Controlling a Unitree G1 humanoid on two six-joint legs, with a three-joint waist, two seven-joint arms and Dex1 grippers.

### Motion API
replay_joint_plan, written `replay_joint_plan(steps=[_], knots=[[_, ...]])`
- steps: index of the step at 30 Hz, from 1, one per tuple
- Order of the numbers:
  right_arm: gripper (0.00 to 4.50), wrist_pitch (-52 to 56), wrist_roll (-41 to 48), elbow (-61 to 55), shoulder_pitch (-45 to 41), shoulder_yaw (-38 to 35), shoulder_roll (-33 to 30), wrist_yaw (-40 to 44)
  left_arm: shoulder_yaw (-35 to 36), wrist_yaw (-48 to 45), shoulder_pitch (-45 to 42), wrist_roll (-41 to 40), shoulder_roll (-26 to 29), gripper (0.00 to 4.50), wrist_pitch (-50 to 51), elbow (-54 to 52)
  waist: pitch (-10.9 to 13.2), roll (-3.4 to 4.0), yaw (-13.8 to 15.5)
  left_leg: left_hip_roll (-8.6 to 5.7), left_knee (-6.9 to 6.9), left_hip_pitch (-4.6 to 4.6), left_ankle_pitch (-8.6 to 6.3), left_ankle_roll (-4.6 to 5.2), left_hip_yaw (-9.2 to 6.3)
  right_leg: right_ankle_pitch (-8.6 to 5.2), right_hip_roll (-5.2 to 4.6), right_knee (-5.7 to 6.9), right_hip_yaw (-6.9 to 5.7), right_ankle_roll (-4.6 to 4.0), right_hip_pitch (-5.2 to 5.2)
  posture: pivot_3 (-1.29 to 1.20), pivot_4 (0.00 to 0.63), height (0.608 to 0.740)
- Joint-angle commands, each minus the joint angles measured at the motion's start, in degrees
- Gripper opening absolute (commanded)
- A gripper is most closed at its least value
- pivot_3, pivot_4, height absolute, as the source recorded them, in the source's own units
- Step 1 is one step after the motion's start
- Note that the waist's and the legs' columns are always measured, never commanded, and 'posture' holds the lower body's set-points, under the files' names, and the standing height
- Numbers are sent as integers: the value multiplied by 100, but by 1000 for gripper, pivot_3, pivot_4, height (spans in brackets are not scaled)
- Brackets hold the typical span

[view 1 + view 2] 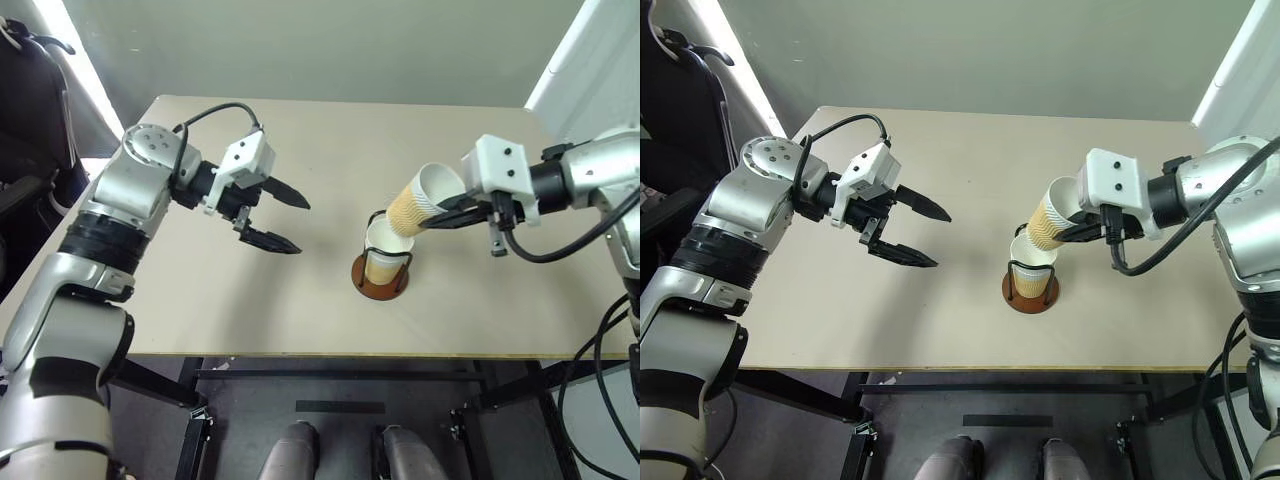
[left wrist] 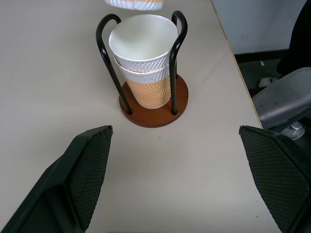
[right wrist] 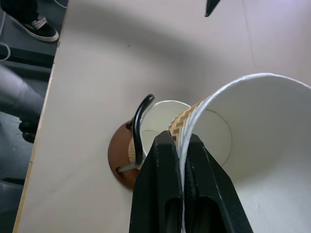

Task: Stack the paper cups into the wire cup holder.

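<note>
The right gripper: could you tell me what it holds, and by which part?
The right gripper pinches a paper cup by its rim wall.

A pale beige table [image 1: 250, 300] fills the middle of the head view, its near edge running across the lower part of the frame. Right of centre, the wire cup holder [image 1: 381, 283] stands upright on its round reddish-brown base, with two nested paper cups [image 1: 385, 248] inside its black loops.

Held cup [image 1: 418, 203] (tilted) is near the wire cup holder [image 1: 381, 272] mouth.
</note>
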Motion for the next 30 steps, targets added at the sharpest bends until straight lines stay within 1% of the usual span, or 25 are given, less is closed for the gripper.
replay_joint_plan(steps=[1, 16, 25, 28, 30], knots=[[20, -167, -78, 13, -159, 36, 32, 23, 245, -197, -80, -56, 58, 4500, -24, -176, 0, 0, 0, 0, 1, 0, 0, 0, 0, 0, 0, 0, 0, 0, 0, 0, 150, 740], [20, -641, -425, 311, -68, 491, 208, 197, 333, -197, -34, -46, 35, 4500, 76, -285, 0, 0, -13, 1, 1, 0, 4, -2, -2, 2, 0, 4, -2, -3, 0, 0, 150, 740], [20, -895, -745, 557, -216, 693, 418, 215, 353, -197, -37, -2, 15, 4500, 62, -258, 0, 0, -20, 1, 1, 1, 8, -3, -3, 4, 0, 7, -4, -6, 0, 0, 150, 740], [653, -891, -754, 649, -322, 691, 639, 165, 354, -197, -27, 6, 6, 4500, 66, -254, 0, 0, -30, 1, 1, 2, 9, -4, -3, 5, 0, 7, -5, -7, -1, 0, 150, 740], [1310, -860, -744, 744, -407, 639, 769, 112, 357, -197, -23, 16, -4, 4500, 64, -248, 0, 0, -40, 1, 1, 2, 10, -4, -4, 5, 0, 9, -5, -8, -1, 0, 150, 740]])
